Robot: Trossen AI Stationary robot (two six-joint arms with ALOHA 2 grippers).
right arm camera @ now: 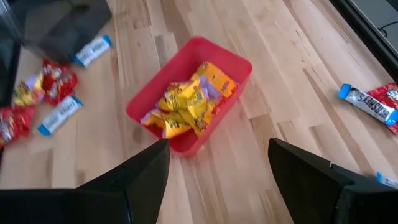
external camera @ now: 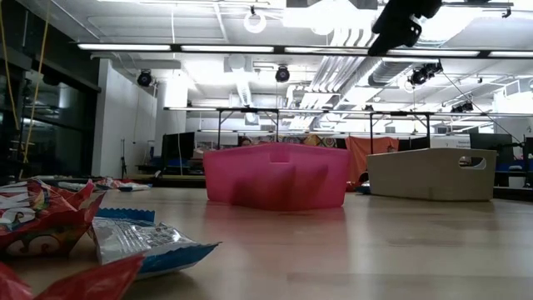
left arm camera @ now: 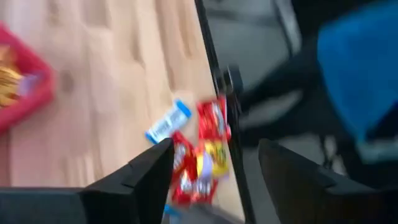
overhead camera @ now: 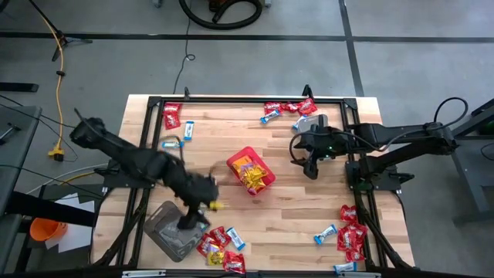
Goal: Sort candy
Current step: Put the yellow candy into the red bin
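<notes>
Yellow candy [right arm camera: 186, 102] fills the red bin [right arm camera: 238, 68] seen from the open right pincer [right arm camera: 217, 177].

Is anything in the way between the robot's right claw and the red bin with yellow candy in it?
No, nothing visible. The right gripper hangs open beside the red bin, with only bare wooden table between them. The yellow candy lies uncovered inside.

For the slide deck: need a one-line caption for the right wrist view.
Open right gripper above the red bin of yellow candy, with red candy and blue-and-white candy loose on the table.
</notes>
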